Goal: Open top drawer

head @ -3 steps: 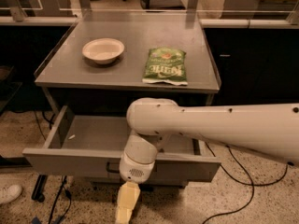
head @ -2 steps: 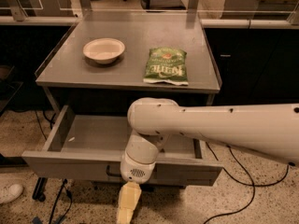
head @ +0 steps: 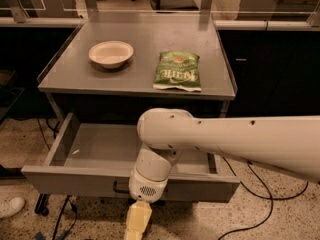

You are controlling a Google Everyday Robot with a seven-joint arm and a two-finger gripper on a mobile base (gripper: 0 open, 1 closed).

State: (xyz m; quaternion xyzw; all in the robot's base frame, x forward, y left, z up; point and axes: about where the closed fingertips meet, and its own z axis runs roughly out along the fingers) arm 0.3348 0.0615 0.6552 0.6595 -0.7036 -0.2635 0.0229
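The top drawer [head: 75,181] is a wide shallow grey metal drawer under the table top. It stands pulled well out, and its inside looks empty. Its black bar handle [head: 119,188] shows at mid-front, partly hidden by my wrist. My gripper [head: 136,223] is a yellowish piece at the bottom edge of the camera view. It is just below and in front of the drawer front, near the handle. My white arm [head: 235,139] crosses over the right half of the open drawer and hides it.
A white bowl [head: 111,53] and a green snack bag [head: 177,70] lie on the grey table top [head: 135,44]. Black cables [head: 260,204] run over the speckled floor. A white shoe [head: 10,206] is at the lower left. Dark cabinets [head: 270,69] stand to the right.
The drawer front has slid a little further out toward the camera. My arm and gripper have kept nearly the same place at its front.
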